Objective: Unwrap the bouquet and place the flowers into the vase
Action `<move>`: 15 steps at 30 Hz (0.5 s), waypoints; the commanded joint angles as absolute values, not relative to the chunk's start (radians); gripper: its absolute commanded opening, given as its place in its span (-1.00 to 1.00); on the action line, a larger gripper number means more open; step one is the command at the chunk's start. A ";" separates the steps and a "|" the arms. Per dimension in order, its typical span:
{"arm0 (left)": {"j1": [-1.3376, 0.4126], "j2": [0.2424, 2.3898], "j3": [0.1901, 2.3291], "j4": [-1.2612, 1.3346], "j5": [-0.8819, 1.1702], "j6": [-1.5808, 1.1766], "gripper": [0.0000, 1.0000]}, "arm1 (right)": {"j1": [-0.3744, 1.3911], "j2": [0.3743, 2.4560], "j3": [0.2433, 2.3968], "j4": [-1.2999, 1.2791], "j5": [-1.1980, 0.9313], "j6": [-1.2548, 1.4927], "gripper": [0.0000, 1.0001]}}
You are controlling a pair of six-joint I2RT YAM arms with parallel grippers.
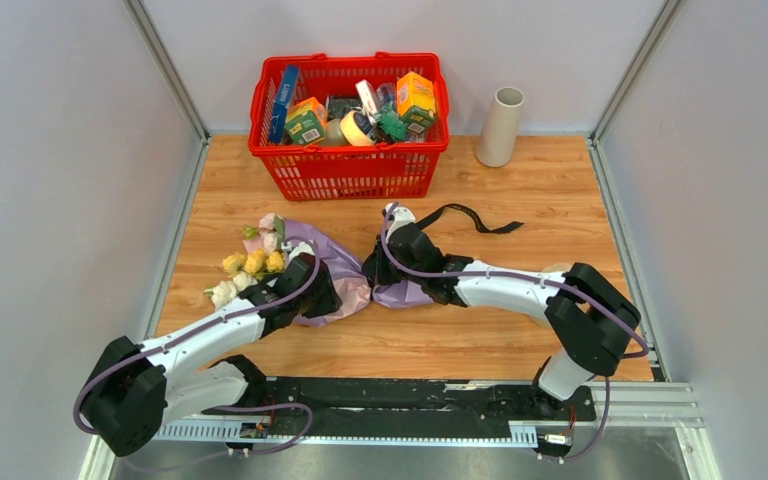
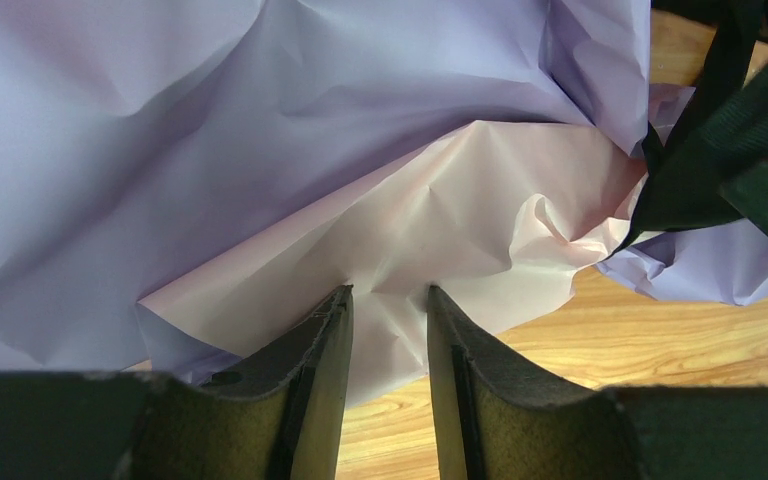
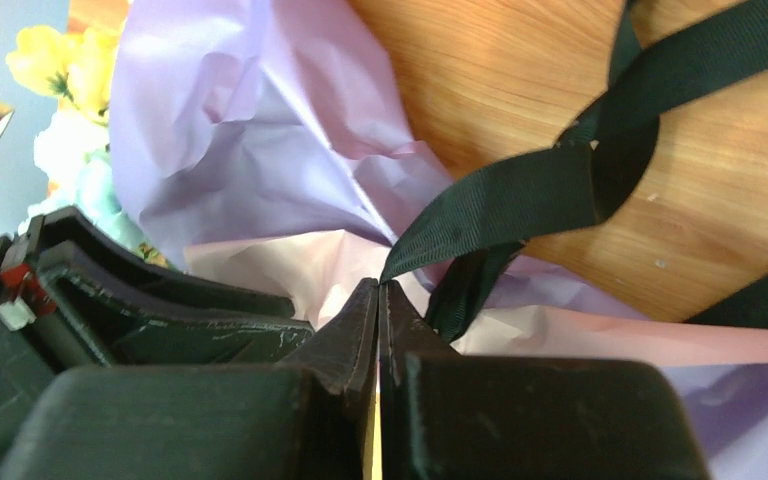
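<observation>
Bouquet [image 1: 338,252] lies centre-left on desk [image 1: 520,335], flowers [image 1: 252,263] toward its left edge.
Right gripper [image 3: 378,290] pinched shut on limp black ribbon [image 3: 520,195]; left gripper [image 2: 388,292] half-closed astride soft, tear-prone pink paper [image 2: 460,210], hold unconfirmed. Judged light; grasp stems low.

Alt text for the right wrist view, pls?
Right gripper, shut, pinches the end of the black ribbon, which loops across the wooden table. Behind it lies crumpled lilac and pink wrapping paper, with yellow flowers at upper left.
</observation>
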State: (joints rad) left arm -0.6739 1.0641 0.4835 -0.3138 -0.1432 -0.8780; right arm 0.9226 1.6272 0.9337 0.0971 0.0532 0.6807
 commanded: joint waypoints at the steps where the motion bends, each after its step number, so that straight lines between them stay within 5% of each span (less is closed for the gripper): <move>1: -0.675 1.039 0.488 -0.371 -0.196 -0.887 -0.15 | 0.930 1.546 0.917 0.224 -0.040 0.551 -1.00; 15: -0.675 1.026 0.486 -0.379 -0.199 -0.910 -0.14 | 0.963 1.589 0.923 0.199 -0.250 0.359 -1.00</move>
State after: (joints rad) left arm -0.6739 1.0458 0.4835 -0.3412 -0.1680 -0.8948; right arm 0.9455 1.5761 0.9077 0.1959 -0.1902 0.4339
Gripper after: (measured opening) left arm 0.431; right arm 0.004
